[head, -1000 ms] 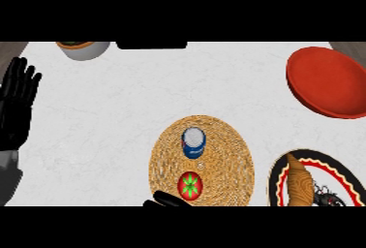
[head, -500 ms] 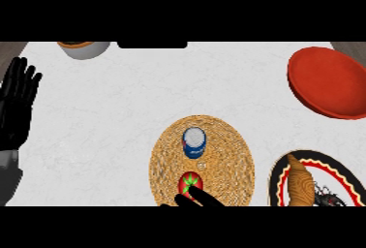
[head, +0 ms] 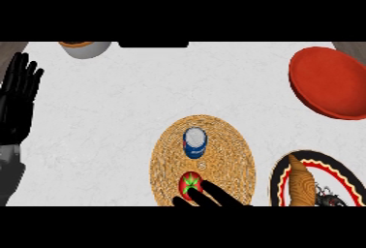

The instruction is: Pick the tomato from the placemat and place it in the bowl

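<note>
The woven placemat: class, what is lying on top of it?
On the placemat sit a blue-and-white can and the tomato. The right robot hand reaches over the mat's near edge, covering part of the tomato and mat.

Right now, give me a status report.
Left hand open, resting at left edge. Right hand at tomato, no grip visible. Tomato on placemat. Bowl unobstructed.

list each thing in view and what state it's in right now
tomato: on the placemat, near its lower edge, not lifted
right hand: fingers at the tomato, touching its lower right side, not curled round it
left hand: open, resting at the left edge, fingers up
red bowl: upright, holds nothing, top right
placemat: flat on the counter
blue and white can: on the placemat, above the tomato
</note>
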